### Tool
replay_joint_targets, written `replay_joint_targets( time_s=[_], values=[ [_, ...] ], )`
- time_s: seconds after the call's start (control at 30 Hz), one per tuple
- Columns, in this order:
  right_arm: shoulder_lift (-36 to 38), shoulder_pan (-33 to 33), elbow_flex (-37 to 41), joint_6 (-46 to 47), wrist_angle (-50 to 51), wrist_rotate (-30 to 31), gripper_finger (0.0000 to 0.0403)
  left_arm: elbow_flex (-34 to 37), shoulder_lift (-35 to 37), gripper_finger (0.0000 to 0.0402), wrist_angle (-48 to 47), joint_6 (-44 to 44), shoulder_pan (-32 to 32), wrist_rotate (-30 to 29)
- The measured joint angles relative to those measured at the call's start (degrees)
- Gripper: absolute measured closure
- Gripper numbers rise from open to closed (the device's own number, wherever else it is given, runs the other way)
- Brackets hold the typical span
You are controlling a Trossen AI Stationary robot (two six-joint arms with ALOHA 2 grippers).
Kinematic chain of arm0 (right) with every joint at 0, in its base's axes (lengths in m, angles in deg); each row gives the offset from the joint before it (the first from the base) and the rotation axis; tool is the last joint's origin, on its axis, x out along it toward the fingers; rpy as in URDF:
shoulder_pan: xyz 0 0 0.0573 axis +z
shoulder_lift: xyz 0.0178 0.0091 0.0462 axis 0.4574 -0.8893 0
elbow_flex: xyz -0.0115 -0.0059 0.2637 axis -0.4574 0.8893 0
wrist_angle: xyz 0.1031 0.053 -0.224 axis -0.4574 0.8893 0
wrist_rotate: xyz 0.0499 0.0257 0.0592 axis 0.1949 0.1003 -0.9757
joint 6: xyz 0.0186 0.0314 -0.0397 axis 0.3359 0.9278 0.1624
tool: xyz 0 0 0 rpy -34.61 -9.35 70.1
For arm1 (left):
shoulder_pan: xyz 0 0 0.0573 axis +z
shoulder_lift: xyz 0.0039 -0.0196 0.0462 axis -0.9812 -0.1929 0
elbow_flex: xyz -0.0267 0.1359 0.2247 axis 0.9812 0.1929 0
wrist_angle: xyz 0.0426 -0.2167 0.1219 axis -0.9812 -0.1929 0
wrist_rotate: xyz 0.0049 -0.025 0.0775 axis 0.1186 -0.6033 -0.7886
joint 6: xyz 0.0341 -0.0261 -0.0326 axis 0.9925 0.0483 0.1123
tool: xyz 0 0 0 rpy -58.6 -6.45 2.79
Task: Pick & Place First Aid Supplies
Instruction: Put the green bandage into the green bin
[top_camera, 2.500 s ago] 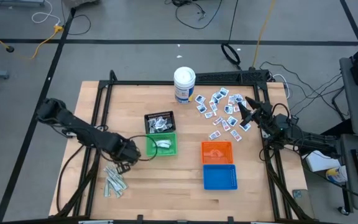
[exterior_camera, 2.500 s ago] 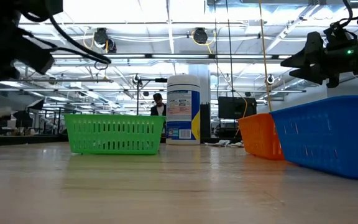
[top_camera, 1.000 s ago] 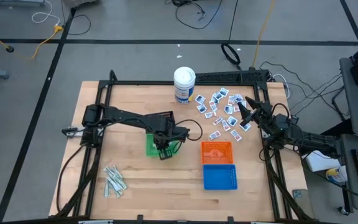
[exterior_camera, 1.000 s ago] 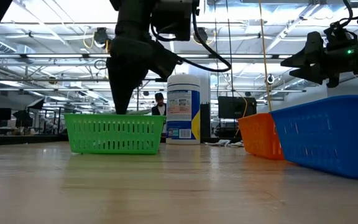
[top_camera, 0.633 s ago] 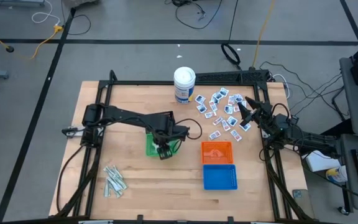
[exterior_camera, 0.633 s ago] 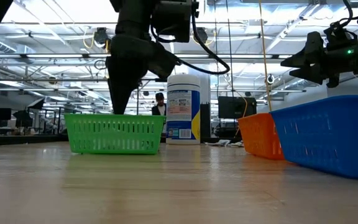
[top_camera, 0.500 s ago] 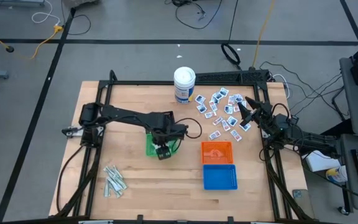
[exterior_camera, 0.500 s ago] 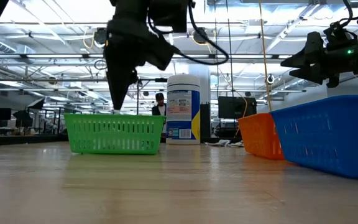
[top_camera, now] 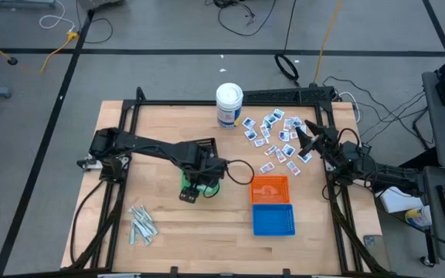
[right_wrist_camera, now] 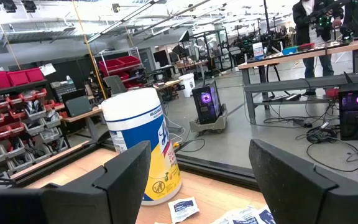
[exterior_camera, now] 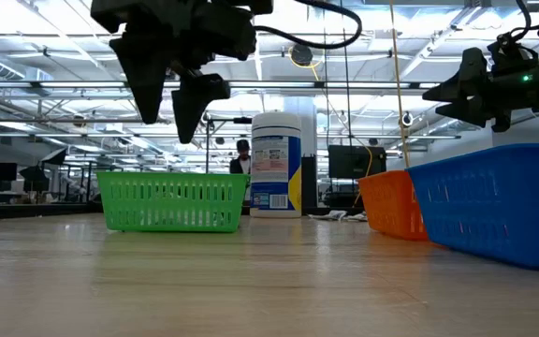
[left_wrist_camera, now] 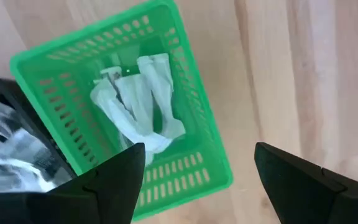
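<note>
- While it hangs over the green basket (top_camera: 209,182) near the table's middle, the left gripper (left_wrist_camera: 194,180) has its fingers spread apart and holds nothing.
- Directly beyond those fingers, several pale narrow strips (left_wrist_camera: 140,102) lie crumpled together on the green basket's floor.
- Touching the green basket's far side, the black basket (top_camera: 199,144) also contains pale packets, seen past the left finger in the wrist view.
- A loose pile of more strips (top_camera: 140,224) lies on the wood near the table's front left corner, well apart from the baskets.
- The right gripper (top_camera: 300,137) waits with fingers apart above the white squares with blue print (top_camera: 273,139) scattered at the table's far right.
- The white canister (top_camera: 229,105) stands just beside that scatter.
- The orange basket (top_camera: 270,188) and blue basket (top_camera: 273,220) sit touching, right of the green one.
</note>
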Motion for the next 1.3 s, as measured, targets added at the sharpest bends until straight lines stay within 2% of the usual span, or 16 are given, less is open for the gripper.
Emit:
replay_joint_targets(
  time_s=[0.17,0.33,0.57,0.73,1.07,1.3],
  values=[
    [0.01,0.02,0.0,0.0,0.01,0.0,0.0136,2.85,0.54,0.0095,1.35,1.07,-3.8,-0.44],
    [-0.01,0.0,0.0,0.0,-0.07,0.0,0.0136,8.59,4.48,0.009,2.42,-4.53,-8.84,-0.01],
    [-0.01,0.0,0.0,0.0,-0.21,0.0,0.0135,17.66,10.59,0.0089,6.46,-12.39,-18.03,6.06],
    [0.01,0.02,0.0,0.0,-0.2,0.0,0.0135,21.94,12.94,0.0089,7.28,-14.85,-24.07,5.92],
    [0.01,0.0,0.0,0.0,-0.12,0.0,0.0135,26.95,14.24,0.0089,10.7,-19.39,-31.07,5.67],
    [0.01,0.02,0.0,0.0,-0.1,0.0,0.0136,29.94,11.26,0.0089,15.38,-22.24,-33.36,4.18]
  ],
)
